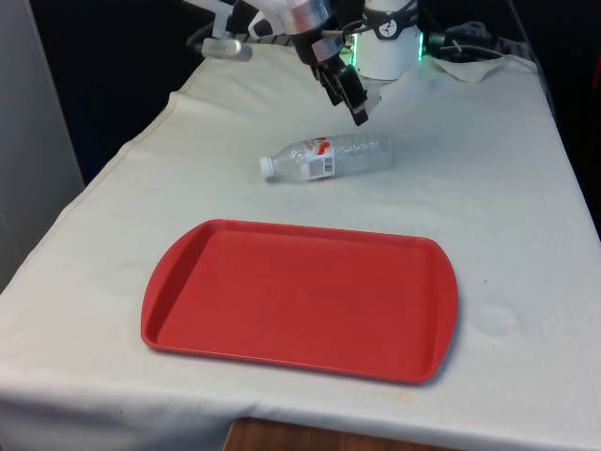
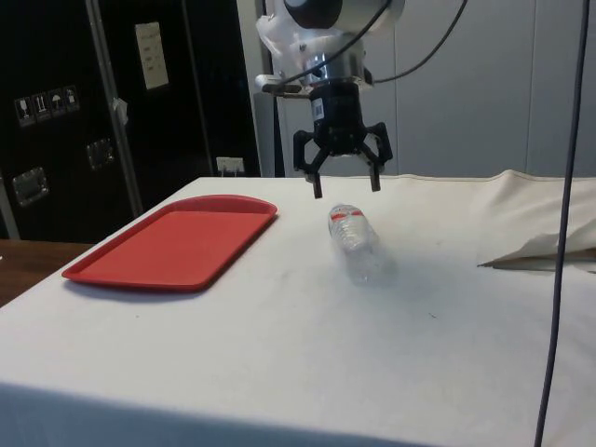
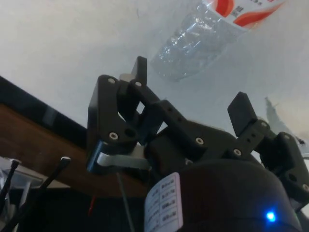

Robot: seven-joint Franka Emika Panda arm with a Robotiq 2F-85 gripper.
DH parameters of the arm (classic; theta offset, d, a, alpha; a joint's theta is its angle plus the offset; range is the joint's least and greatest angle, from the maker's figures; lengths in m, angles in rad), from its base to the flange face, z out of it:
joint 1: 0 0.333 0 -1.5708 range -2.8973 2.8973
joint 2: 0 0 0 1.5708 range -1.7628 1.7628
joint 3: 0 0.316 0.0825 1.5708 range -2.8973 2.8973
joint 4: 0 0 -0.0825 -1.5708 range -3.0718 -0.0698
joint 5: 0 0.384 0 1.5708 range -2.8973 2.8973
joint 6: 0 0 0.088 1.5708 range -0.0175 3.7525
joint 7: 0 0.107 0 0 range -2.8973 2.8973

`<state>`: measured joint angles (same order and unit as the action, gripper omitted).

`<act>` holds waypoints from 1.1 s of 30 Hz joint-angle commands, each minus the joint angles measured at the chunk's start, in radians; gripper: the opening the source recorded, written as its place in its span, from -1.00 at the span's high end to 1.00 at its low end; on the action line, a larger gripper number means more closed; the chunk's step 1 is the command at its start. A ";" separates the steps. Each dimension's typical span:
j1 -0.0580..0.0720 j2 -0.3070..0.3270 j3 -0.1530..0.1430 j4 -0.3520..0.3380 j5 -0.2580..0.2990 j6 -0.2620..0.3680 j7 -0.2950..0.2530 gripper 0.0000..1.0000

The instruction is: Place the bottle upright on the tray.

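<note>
A clear plastic bottle (image 1: 329, 157) with a white cap and a red-and-white label lies on its side on the white cloth, its cap towards the front view's left. It also appears in the side view (image 2: 355, 239) and the wrist view (image 3: 207, 38). The red tray (image 1: 300, 296) rests flat nearer the front edge, seen too in the side view (image 2: 177, 240); nothing is on it. My gripper (image 2: 345, 189) hangs open a little above the bottle's base end, fingers spread and holding nothing. In the front view the gripper (image 1: 357, 111) sits just behind the bottle.
Crumpled white cloth (image 1: 474, 64) lies at the table's far end on the front view's right. The table's side edge (image 1: 122, 155) falls away on the front view's left. Bare cloth surrounds the tray and bottle.
</note>
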<state>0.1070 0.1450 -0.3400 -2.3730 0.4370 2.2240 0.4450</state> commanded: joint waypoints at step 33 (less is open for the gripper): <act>-0.005 0.045 -0.022 0.047 0.097 -0.135 -0.117 -1.00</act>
<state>0.1040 0.1890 -0.3630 -2.3280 0.5280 2.0940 0.3300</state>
